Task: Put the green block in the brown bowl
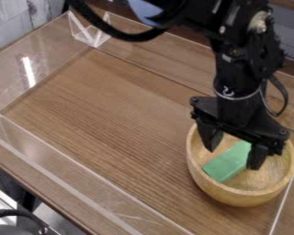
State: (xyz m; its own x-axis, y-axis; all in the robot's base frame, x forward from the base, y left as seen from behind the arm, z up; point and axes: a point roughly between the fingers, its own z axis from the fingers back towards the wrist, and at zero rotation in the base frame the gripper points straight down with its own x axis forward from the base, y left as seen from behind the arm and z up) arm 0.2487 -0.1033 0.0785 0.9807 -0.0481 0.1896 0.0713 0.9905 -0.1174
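Note:
The green block [227, 163] lies tilted inside the brown bowl [206, 181], which sits at the right front of the wooden table. My black gripper [237, 150] hangs pointing down over the bowl, its two fingers spread wide on either side of the block's upper end. The fingers stand open and do not clamp the block. The far part of the bowl's rim is hidden behind the gripper.
A clear acrylic wall [63, 174] rims the wooden tabletop [100, 101] along the left and front edges. The black arm [242, 46] and its cables reach in from the top right. A white-framed clear piece [82, 32] stands at the back.

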